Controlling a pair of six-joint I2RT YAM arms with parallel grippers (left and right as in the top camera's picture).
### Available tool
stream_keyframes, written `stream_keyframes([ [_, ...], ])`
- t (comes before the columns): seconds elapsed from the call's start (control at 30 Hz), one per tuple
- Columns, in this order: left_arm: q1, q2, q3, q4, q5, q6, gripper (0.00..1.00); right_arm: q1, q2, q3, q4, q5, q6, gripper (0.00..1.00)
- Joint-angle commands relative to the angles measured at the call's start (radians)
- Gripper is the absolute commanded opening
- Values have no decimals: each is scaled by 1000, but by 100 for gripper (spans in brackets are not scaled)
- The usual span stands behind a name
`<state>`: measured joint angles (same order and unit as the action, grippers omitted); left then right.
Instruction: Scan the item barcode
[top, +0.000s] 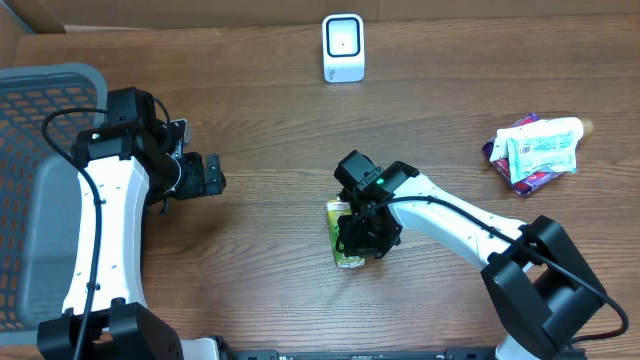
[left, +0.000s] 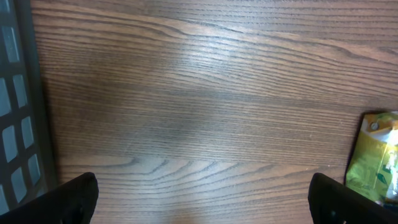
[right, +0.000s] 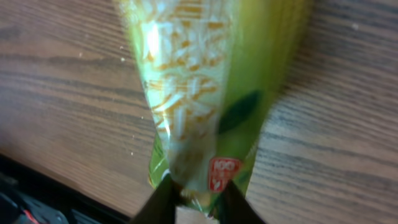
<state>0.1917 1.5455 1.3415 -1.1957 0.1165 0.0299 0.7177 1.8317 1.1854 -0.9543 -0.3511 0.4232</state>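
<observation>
The item, a yellow-green snack packet (top: 349, 261), lies on the wooden table just right of centre, and its top edge also shows at the right of the left wrist view (left: 373, 155). My right gripper (top: 365, 232) is on top of it. In the right wrist view the packet (right: 199, 81) fills the middle of the frame, and my right gripper (right: 196, 186) is shut on its near end, one finger on each side. My left gripper (top: 210, 175) hovers open over bare wood left of the packet, with nothing between its fingers (left: 74, 199). The white barcode scanner (top: 343, 47) stands upright at the back centre.
A grey mesh basket (top: 40, 120) fills the left side of the table, and its edge shows in the left wrist view (left: 12, 124). A small pile of other packets (top: 535, 150) lies at the right.
</observation>
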Motion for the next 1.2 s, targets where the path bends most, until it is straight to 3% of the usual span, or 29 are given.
stream_keyframes([
  [0.0,4,6,6,0,6,16,100,-12,-19,-5,3,28,-8,12],
  [0.13,4,6,6,0,6,16,100,-14,-20,53,-74,180,9,9],
  [0.33,4,6,6,0,6,16,99,13,-20,234,-301,618,134,4],
  [0.43,4,6,6,0,6,16,100,25,-20,269,-345,747,177,4],
  [0.73,4,6,6,0,6,16,99,38,116,267,-354,859,176,4],
  [1.17,4,6,6,0,6,16,100,265,191,267,-291,918,126,4],
])
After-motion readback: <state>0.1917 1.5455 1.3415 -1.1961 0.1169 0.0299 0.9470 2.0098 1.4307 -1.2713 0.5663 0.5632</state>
